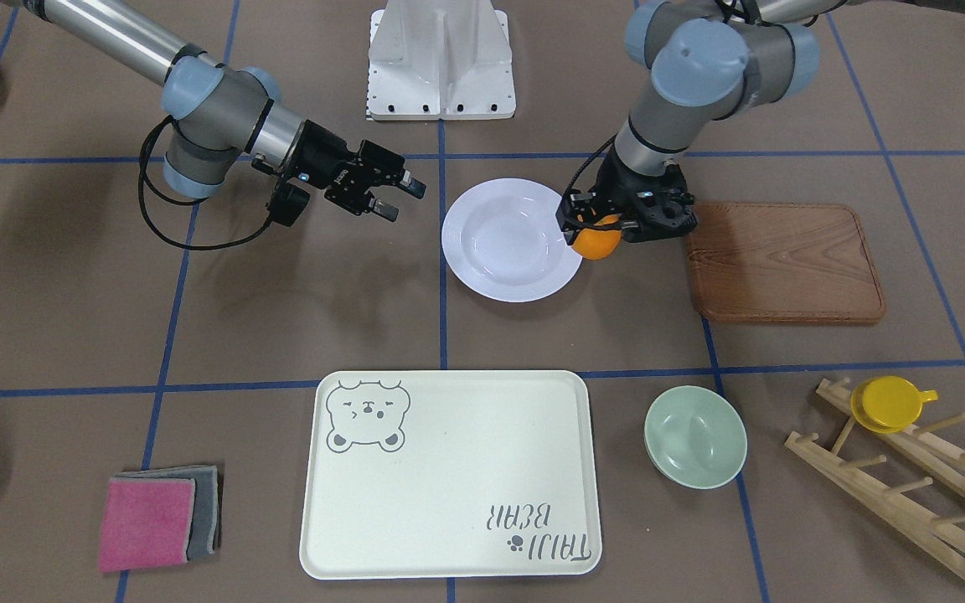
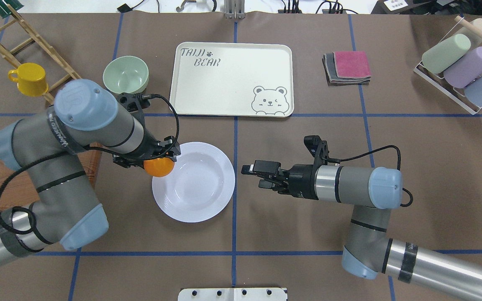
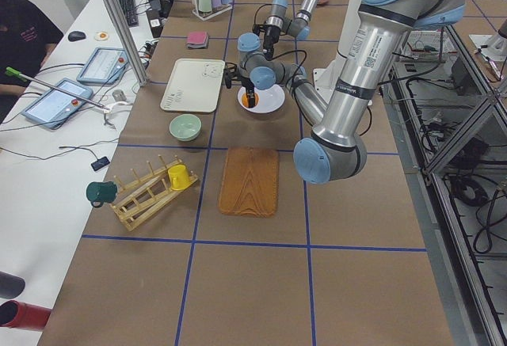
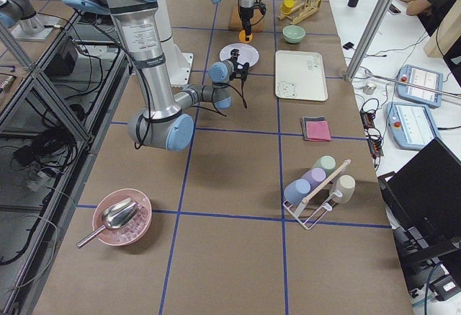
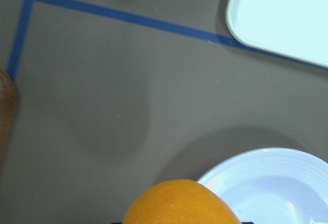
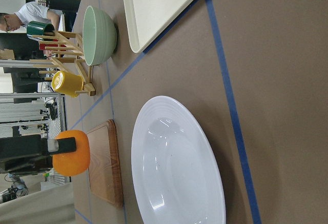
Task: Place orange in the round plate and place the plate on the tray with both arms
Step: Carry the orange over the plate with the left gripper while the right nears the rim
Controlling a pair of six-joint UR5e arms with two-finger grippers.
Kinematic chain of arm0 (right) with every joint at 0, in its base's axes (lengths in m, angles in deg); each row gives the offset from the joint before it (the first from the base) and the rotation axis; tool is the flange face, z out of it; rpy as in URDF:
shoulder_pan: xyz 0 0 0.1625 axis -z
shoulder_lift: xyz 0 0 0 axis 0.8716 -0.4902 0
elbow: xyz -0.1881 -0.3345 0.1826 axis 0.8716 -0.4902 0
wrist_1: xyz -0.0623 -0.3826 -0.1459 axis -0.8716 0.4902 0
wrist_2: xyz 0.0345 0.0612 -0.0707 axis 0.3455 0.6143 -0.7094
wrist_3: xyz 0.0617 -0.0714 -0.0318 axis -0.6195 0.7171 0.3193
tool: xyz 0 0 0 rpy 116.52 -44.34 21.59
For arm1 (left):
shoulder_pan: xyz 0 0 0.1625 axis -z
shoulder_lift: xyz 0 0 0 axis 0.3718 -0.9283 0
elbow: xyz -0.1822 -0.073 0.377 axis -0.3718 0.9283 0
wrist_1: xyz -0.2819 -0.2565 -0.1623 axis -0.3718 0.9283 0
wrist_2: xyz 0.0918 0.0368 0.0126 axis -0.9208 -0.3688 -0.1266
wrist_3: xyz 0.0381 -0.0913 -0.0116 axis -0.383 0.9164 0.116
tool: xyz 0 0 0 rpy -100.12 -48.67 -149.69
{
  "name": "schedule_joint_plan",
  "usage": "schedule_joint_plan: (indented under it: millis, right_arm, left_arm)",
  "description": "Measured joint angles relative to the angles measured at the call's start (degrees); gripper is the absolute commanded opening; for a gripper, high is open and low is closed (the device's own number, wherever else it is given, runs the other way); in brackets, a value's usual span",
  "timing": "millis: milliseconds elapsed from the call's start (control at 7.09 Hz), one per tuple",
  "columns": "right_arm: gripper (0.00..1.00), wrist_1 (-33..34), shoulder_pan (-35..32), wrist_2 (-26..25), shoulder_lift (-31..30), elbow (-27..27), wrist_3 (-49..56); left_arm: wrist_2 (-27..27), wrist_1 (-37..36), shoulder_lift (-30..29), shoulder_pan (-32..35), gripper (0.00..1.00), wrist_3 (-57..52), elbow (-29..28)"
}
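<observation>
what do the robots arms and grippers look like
The left arm and right arm are thick grey and silver tubes with rounded light blue joint caps and small black lettering. The left gripper and right gripper are black, each with two short blocky fingers. A thin black cable loops beside each wrist.

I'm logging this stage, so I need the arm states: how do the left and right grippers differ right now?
The left gripper points down and is shut on the orange. The right gripper lies roughly level and is open, holding nothing. The left gripper hangs at the round plate's edge, while the right gripper sits just off the opposite edge, aimed at it. Both are black two-finger grippers flanking the plate.
</observation>
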Motion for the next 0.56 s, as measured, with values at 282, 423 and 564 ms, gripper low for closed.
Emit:
schedule_joint_plan:
  millis: [282,423,564]
  right_arm:
    - [0.99,2.8,0.6,-1.2,2.3,-0.9,0.2]
    - [0.99,3.8,1.0,-1.7,2.9,-0.9,0.2]
    - [0.99,4.2,1.2,-2.0,3.2,-1.0,0.3]
  left_arm:
    - [-2.1,0.3,-2.6,-2.9,0.94,2.5,-2.9]
    - [-3.2,1.2,-2.9,-3.6,0.98,2.8,-3.8]
    - [-3.9,2.8,-2.9,-3.9,0.99,2.8,-4.4]
